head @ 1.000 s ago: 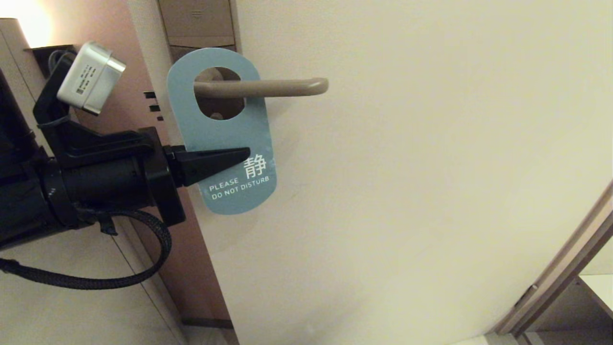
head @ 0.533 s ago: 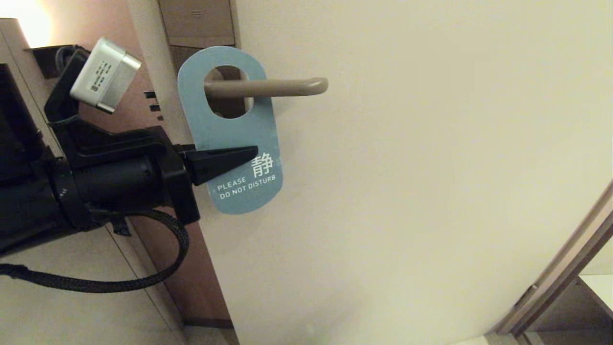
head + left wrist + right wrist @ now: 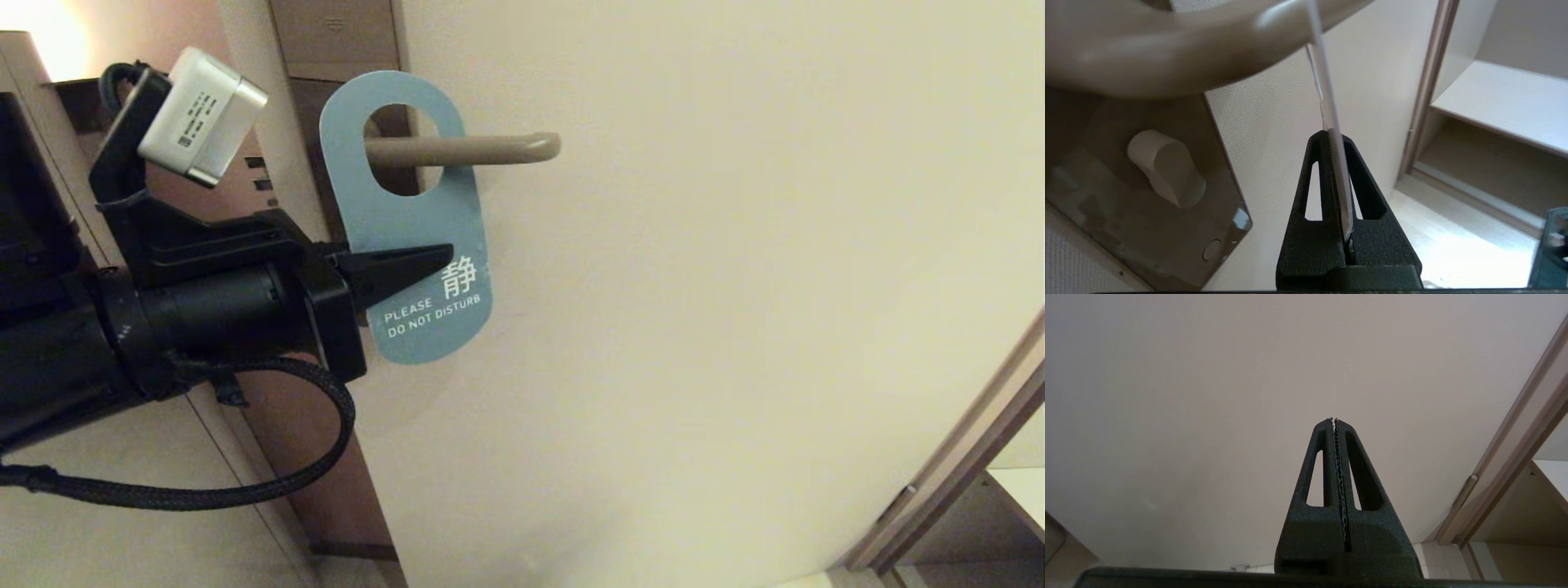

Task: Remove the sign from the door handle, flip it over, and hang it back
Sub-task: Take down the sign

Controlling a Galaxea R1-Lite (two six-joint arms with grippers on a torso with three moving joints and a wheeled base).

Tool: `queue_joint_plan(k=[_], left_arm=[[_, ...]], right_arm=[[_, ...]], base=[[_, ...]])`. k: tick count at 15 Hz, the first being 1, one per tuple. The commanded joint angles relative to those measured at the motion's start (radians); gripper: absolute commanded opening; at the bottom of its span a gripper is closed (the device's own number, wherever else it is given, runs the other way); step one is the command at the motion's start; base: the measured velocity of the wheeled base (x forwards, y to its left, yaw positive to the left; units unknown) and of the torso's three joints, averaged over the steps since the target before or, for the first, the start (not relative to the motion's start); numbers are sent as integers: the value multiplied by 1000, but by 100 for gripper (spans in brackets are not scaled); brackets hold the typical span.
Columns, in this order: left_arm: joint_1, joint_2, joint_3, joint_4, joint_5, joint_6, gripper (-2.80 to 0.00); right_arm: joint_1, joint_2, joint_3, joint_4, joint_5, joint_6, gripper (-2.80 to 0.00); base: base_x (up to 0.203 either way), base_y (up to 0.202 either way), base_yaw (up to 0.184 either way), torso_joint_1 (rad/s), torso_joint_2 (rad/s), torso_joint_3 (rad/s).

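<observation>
Rightward along the door handle (image 3: 473, 149) slid the sign (image 3: 408, 220), left hand (image 3: 437, 260) clamped

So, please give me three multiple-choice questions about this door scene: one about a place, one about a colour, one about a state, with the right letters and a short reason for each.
1. Where does the sign hang?
A. On the door handle, which passes through its hole
B. On the floor
C. On a hook above the door

2. Which colour is the side of the sign that faces the head camera?
A. Red
B. Blue
C. Black

3. In which state is the left gripper?
A. Open, away from the sign
B. Shut on nothing
C. Shut on the sign

Answers:
1 A, the lever runs through the oval hole.
2 B, the blue face with DO NOT DISTURB shows.
3 C, the left wrist view shows the card's edge pinched between the fingers; the right gripper is shut on nothing, facing the bare door.
</observation>
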Motion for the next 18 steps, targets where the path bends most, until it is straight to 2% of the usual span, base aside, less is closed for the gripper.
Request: queue_joint_plan(k=[1,5,9,15,18], left_arm=[[-21,4,0,1,8,5,-280],[-50,1,-3,8,39,7,-280],[-77,6,-14,9,41,14,-280],[-81,29,-39,19,58,25,-280],[-81,37,-69,58,62,28,-280]], right_arm=[[0,0,0,0,0,1,-280],[0,0,0,0,0,1,-280],[1,0,0,0,0,1,-280],[-1,0,0,0,0,1,-280],[0,0,0,0,0,1,-280]], base=[[0,0,0,0,0,0],[0,0,0,0,0,0],[0,0,0,0,0,0],[0,0,0,0,0,0],[0,0,0,0,0,0]])
